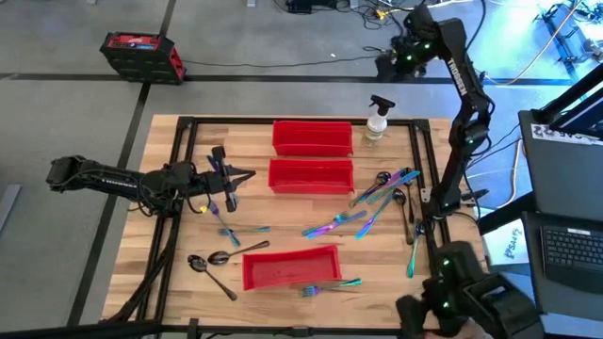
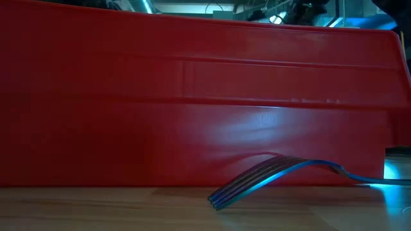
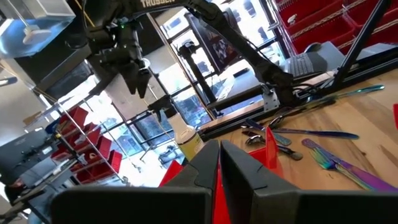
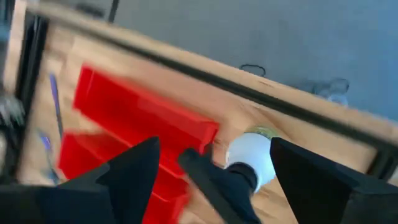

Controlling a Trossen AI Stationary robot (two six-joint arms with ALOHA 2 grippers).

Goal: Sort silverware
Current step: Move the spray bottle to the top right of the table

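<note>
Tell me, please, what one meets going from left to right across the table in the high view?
Left gripper, shut → two spoons near the front edge → the front red bin → a cluster of silverware → the lone utensil by the right rail.

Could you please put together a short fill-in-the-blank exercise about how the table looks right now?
1. The number of red bins on the table is ____.
2. The spray bottle stands beside the bin at the ____ edge of the table.
3. The left gripper is ____, while the right gripper is open.
4. Lying against the nearest bin on its near side is a ____.

Missing words: three; far; shut; fork
</note>
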